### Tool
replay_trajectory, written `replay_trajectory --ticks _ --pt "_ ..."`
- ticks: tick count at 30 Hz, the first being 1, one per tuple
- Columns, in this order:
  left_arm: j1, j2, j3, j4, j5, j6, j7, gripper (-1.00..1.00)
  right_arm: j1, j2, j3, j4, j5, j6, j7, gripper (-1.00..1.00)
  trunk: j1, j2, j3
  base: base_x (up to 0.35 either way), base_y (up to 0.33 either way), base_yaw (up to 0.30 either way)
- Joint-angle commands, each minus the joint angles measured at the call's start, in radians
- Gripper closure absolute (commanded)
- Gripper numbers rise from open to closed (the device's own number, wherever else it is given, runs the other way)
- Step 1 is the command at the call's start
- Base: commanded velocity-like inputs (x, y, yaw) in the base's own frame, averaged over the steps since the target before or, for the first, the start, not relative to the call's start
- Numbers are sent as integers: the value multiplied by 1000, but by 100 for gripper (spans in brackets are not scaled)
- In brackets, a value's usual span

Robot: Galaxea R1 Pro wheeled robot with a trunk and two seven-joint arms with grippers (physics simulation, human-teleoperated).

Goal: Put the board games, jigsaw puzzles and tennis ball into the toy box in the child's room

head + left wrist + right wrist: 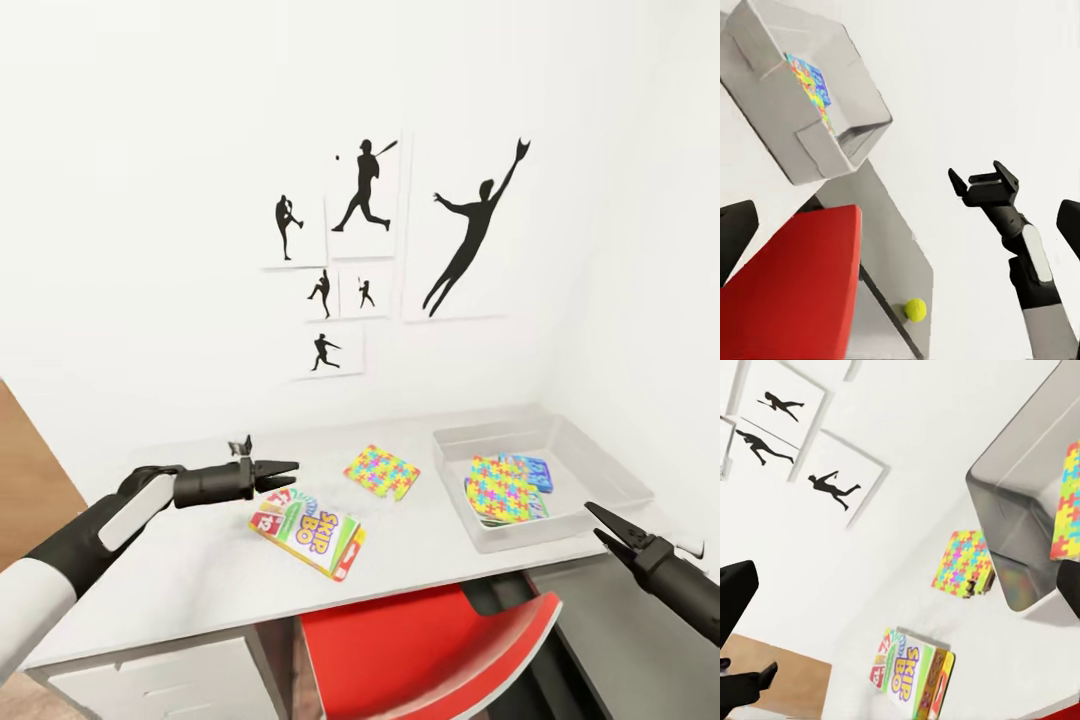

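A Skip-Bo board game (308, 532) lies flat on the white table (200, 570), just below and right of my left gripper (286, 473), which hovers open above the tabletop. A colourful jigsaw puzzle (381, 470) lies between the game and the clear toy box (600, 470). Inside the box are another jigsaw puzzle (497, 488) and a blue board game (532, 470). My right gripper (596, 520) stands open and empty off the table's front right corner. The tennis ball (916, 309) sits low beside the table's side, beyond the red chair.
A red chair (430, 650) is pushed in under the table's front edge, between my arms. White drawers (150, 685) sit under the table's left side. A wall with baseball silhouettes (365, 190) closes off the back, and a plain one the right.
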Motion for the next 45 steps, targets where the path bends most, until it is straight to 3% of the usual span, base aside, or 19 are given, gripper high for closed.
replay_trajectory --ticks 1,5,10,23,31,45 --pt "-1 17 -4 18 9 9 -1 -100 -1 0 -2 0 2 6 4 -100 1 -2 -1 0 1 237" --pt "5 78 8 113 16 20 -9 -100 -1 4 -1 0 2 5 3 -100 1 -2 1 0 0 252" --pt "7 111 52 158 14 40 -45 -100 -1 6 -1 0 2 5 3 -100 1 -2 5 0 0 268" --pt "8 124 82 171 8 57 -63 -100 -1 9 -1 0 2 -23 6 -100 1 -2 10 0 0 252" --pt "8 129 103 171 9 71 -64 -100 -1 10 3 1 1 -69 7 -100 1 -2 10 0 0 45" --pt "8 129 106 171 8 75 -64 -100 -1 8 0 1 2 -71 4 -100 1 -2 10 0 0 1"
